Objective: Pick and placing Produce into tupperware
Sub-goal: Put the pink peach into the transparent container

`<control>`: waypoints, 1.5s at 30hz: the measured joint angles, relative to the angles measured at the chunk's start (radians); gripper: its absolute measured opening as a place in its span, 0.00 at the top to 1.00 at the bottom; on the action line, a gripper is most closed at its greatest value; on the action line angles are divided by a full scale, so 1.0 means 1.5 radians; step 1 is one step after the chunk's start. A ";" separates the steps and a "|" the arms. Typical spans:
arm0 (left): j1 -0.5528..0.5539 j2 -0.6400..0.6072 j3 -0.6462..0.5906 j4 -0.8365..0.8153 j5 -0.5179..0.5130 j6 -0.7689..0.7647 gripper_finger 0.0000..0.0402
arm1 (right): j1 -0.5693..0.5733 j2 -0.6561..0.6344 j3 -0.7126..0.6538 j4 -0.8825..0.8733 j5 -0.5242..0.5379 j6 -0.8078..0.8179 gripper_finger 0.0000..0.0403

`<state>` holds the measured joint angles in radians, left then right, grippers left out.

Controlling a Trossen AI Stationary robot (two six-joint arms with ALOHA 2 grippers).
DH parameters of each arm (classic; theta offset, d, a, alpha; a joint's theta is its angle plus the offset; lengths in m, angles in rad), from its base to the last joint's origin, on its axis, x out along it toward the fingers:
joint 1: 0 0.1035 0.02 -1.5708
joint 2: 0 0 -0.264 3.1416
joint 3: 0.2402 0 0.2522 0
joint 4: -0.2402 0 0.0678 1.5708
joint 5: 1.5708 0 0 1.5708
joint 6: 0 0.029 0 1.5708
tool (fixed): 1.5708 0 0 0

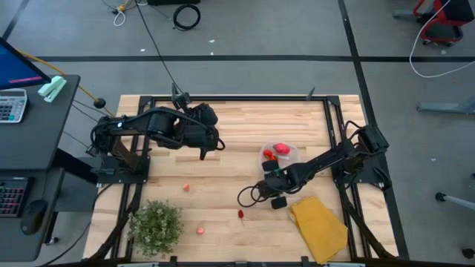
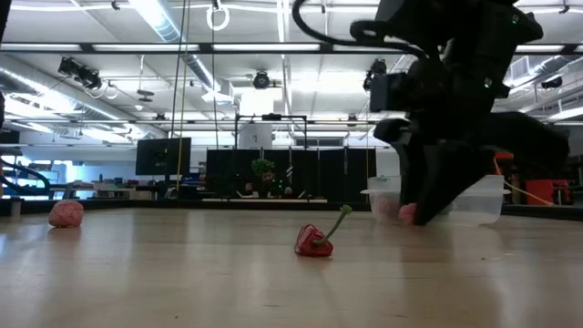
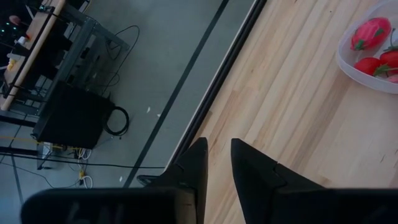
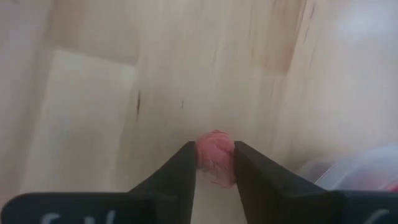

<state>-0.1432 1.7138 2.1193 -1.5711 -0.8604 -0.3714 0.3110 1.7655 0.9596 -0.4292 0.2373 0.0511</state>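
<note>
Right end effector [image 4: 214, 163] low over the bench [image 1: 237, 141], clenched around a pale pink produce piece [image 4: 215, 155] pinched across its middle, with the tupperware [image 1: 288, 154] just beside it and already holding red pieces [image 1: 281, 149]; left end effector [image 3: 217, 163] idle well away across the bench, fingers nearly together on nothing. Probably light, slightly soft and rounded, so liable to roll or squirt out unless gripped centrally as here. Held piece hidden under the arm from above and mostly masked at bench level; loose red pepper [image 2: 315, 240] and other pieces [image 1: 200, 231] lying well apart from either end effector.
</note>
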 joint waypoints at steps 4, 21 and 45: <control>0.000 0.000 0.000 0.000 0.000 0.000 0.80 | 0.005 0.000 0.031 -0.021 0.018 0.000 0.75; 0.000 0.000 0.000 0.000 0.000 -0.007 0.81 | -0.012 -0.002 0.142 -0.483 0.157 0.239 0.75; 0.000 0.000 0.000 0.000 0.000 -0.007 0.79 | -0.057 -0.002 0.144 -0.481 0.157 0.245 0.51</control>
<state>-0.1432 1.7138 2.1193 -1.5711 -0.8604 -0.3824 0.2261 1.7626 1.1757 -1.1501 0.4722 0.4183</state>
